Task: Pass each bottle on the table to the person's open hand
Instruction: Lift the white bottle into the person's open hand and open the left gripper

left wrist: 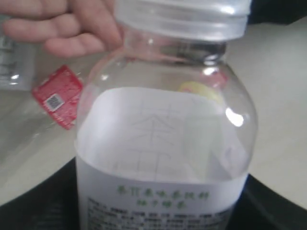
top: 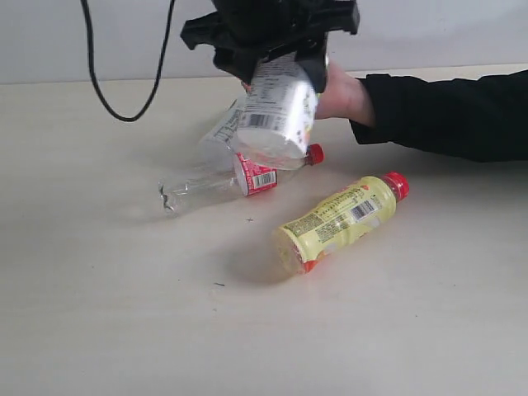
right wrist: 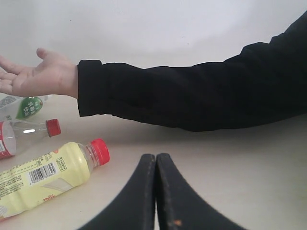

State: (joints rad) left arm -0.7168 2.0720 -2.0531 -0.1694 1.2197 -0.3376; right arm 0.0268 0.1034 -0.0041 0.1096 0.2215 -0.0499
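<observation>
Left gripper (top: pixel 272 59): I see its black jaws clamped on both sides of the wide clear bottle (top: pixel 276 107). The bottle hangs tilted, with its base towards the exterior camera.
Wide bottle, place: it is lifted off the table (top: pixel 99 313), directly in front of the person's open hand (top: pixel 342 95). I cannot tell whether it touches the palm.
Wide bottle, writing: the exterior view shows a white label with a barcode and blocks of fine black print. My left wrist view shows two rows of small green Chinese characters, too blurred to read, and faint large characters showing through the label. Its white cap (left wrist: pixel 182 17) sits close to the hand.
Right gripper (right wrist: pixel 156 165): the fingers are pressed together with nothing between them, high over the table near the black sleeve (right wrist: pixel 192 96).
Hand: palm up and open, at the far side of the table.
Yellow bottle (top: pixel 334 221): it lies on its side with the red cap towards the sleeve. It carries a barcode and small dark print that I cannot read.
Slim clear bottle (top: pixel 210 186): it lies on its side. Its red label carries a barcode, and my left wrist view shows a square code.
Green-and-white-label bottle (top: pixel 221 132): it lies behind the slim one, partly hidden by the held bottle. The print on it is illegible.
Black cable (top: pixel 124 99): it loops down in front of the wall.
</observation>
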